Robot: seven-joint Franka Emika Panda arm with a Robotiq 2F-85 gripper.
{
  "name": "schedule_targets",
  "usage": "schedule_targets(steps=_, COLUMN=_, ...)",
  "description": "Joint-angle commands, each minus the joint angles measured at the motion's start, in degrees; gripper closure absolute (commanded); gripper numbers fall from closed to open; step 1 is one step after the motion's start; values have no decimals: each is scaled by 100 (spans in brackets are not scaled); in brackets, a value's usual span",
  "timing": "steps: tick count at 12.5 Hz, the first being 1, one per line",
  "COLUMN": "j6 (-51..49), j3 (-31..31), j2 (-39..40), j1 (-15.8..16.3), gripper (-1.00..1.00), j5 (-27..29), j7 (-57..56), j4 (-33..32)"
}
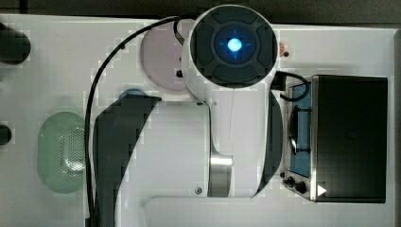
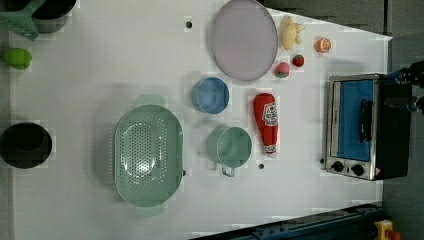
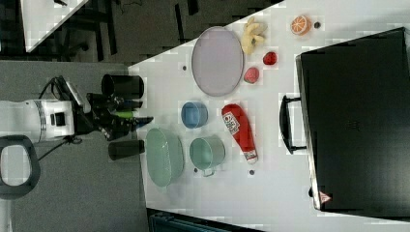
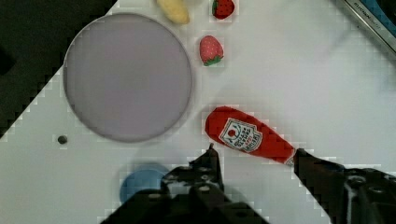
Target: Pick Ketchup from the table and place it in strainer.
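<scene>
The Ketchup (image 2: 266,122) is a red bottle with a white label, lying flat on the white table between a green cup (image 2: 230,146) and the toaster oven (image 2: 357,125). In the wrist view the Ketchup (image 4: 250,136) lies below and just ahead of my gripper (image 4: 259,161), which is open, its two dark fingers standing wide apart with nothing between them. In the right view the gripper (image 3: 138,122) hangs well above the table. The strainer (image 2: 148,155), a pale green perforated oval basket, stands empty beyond the cup; it also shows in the top view (image 1: 61,151).
A blue bowl (image 2: 210,95) and a large greyish-pink plate (image 2: 244,39) sit near the bottle's wide end. Two strawberries (image 2: 282,70), a yellow fruit (image 2: 289,32) and an orange slice (image 2: 323,45) lie past the plate. A black bowl (image 2: 25,145) stands at the left view's left edge.
</scene>
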Motion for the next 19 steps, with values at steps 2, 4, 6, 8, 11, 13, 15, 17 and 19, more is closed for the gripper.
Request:
schedule_targets(steps=2, j6=-1053, j3=233, j2=-714, j1=-602, gripper=-80, j5=160, j7=27, j4=40)
schedule_targets(steps=4, j6=-935, j3=258, j2=-644, j1=-600, gripper=-100, j5=160, j7=-98, j4=-24)
schedule_targets(steps=6, j6=-788, j3=284, j2=-521, j1=-587, gripper=-100, j5=160, j7=-580, j4=-188)
schedule_targets(steps=8, j6=-479, j3=310, j2=-357, j1=-581, gripper=-100, j5=160, j7=-1644, j4=-418)
schedule_targets(steps=11, j6=112, j3=338, j2=-73, j1=-572, gripper=-100, j5=160, j7=-3437, j4=-823)
schedule_targets(steps=13, j6=652, j3=369, j2=85, j1=-543, gripper=-100, j5=160, j7=-4784, j4=-1145)
schedule_targets(steps=15, j6=1341, j3=430, j2=219, j1=-540, gripper=-100, j5=160, j7=-5981, j4=-1511)
schedule_targets(steps=17, j6=2105, j3=485, j2=352, j1=-539, gripper=-100, j5=160, j7=-6581, j4=-1917)
schedule_targets(steps=19, j6=2721, j3=503, j2=510, j1=-527, gripper=-100, j5=160, j7=-6598, j4=-2309)
